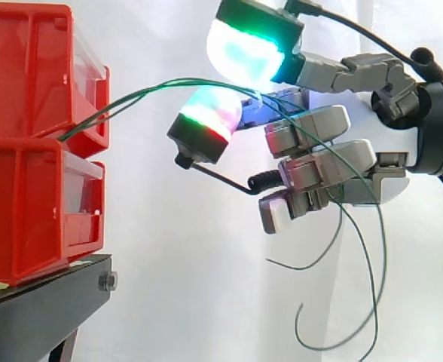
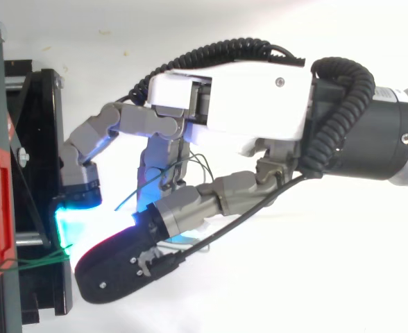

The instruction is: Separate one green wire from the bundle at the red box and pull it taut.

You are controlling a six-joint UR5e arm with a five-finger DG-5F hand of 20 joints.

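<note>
sideways, hand (image 1: 319,162) grips green wires (image 1: 154,87) among curled fingers; wires arch slack from red bins (image 1: 25,75), ends dangling below the hand.

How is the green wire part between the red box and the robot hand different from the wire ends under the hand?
The wire stretch between the red bins and the hand runs as a close bundle in a gentle arch, propped at both ends. The wire ends below the hand spread apart and dangle in loose curls with free tips. Both are parts of the same thin green wires, and neither looks taut.
</note>
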